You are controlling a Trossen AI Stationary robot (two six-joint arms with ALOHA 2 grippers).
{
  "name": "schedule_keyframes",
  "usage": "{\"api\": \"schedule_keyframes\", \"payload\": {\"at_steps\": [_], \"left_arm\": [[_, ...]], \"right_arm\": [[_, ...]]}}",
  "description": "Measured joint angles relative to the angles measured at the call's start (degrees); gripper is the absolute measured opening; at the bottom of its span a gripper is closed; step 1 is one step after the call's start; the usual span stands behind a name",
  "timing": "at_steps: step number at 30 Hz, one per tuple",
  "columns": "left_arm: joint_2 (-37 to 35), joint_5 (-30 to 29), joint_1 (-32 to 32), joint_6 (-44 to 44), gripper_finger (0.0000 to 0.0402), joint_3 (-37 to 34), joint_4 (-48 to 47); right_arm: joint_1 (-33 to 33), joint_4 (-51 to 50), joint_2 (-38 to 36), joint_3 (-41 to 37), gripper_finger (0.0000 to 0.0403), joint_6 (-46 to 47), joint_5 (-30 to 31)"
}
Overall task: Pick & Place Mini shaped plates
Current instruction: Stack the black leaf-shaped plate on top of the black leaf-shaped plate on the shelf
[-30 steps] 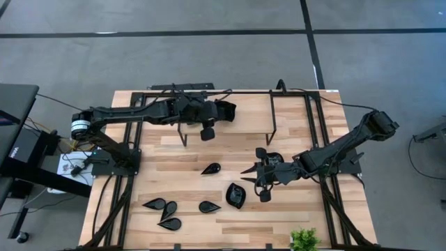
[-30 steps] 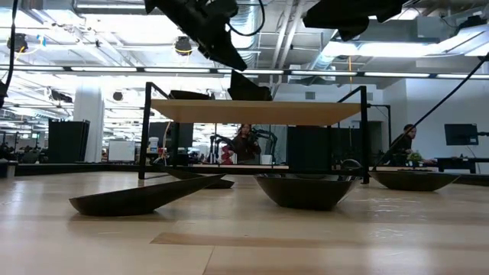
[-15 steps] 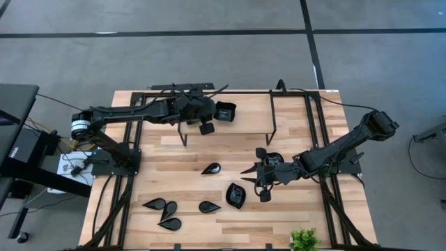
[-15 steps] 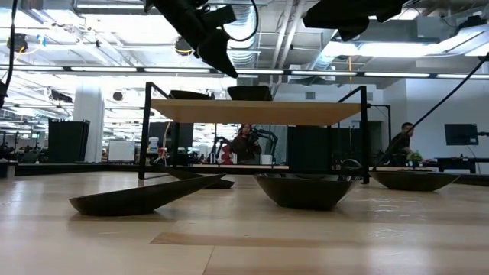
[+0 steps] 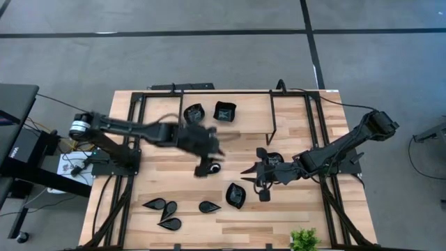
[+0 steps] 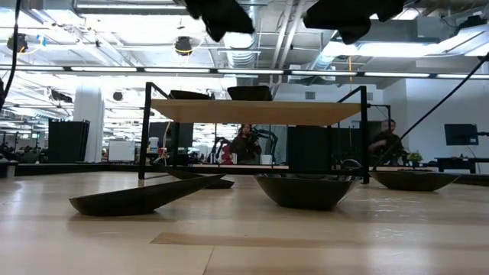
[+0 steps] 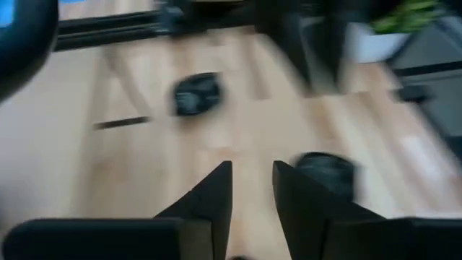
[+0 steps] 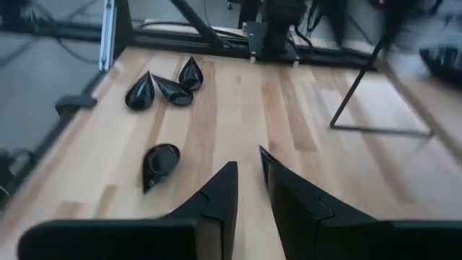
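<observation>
1. High view: left pincer [image 5: 208,162], fingers slightly parted and grasping nothing, is hovering mid-frame over a teardrop plate [image 5: 214,167].
2. Right pincer [image 5: 256,183], likewise empty, is waiting right of centre beside another plate [image 5: 235,196] on the desk [image 5: 230,226].

I see my right gripper [image 8: 247,170] hanging empty, fingers slightly apart, over the wooden table [image 8: 238,108]; four teardrop plates [image 8: 160,160] sit upper left.
</observation>
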Motion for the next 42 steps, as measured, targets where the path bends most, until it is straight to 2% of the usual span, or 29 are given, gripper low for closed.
{"api": "schedule_keyframes", "payload": {"at_steps": [4, 11, 14, 17, 22, 28, 32, 34, 38, 42], "left_arm": [[-0.5, -2.1, -7.6, -4.2, 0.0091, -3.0, -0.2], [-0.6, -19.9, -17.9, -14.7, 0.0104, -11.0, 0.0], [-0.9, -24.4, -21.3, -19.2, 0.0116, -13.9, -0.3], [-1.7, -27.4, -24.4, -22.6, 0.0125, -15.9, 0.0], [-3.5, -27.9, -29.1, -24.9, 0.0128, -17.6, 0.4], [-7.6, -28.0, -33.0, -26.3, 0.0123, -19.6, 0.4], [-9.9, -29.5, -33.0, -26.4, 0.0123, -21.0, 2.6], [-9.8, -30.2, -32.2, -26.3, 0.0123, -21.5, 7.8], [-8.7, -30.5, -31.0, -26.2, 0.0123, -21.7, 12.8], [-8.2, -30.5, -30.6, -26.1, 0.0123, -21.8, 13.2]], "right_arm": [[0.0, -0.3, 0.0, 0.0, 0.0074, 4.0, 0.0], [0.7, 3.0, 5.4, 0.0, 0.0078, 1.7, -0.1], [0.7, 4.5, 9.2, 0.1, 0.0092, 0.7, -0.5], [0.7, 3.1, 12.2, 2.5, 0.0113, 3.6, -2.5], [2.4, -0.3, 17.9, 8.3, 0.0152, 4.8, -5.8], [7.0, -7.0, 25.5, 17.0, 0.018, 4.2, -6.1], [9.9, -13.8, 29.3, 22.7, 0.018, 7.6, -5.9], [11.1, -16.4, 31.0, 24.9, 0.0177, 10.0, -4.0], [11.2, -17.2, 35.0, 27.5, 0.0167, 13.6, 1.1], [9.6, -18.8, 37.7, 29.0, 0.0158, 22.2, 1.6]]}}
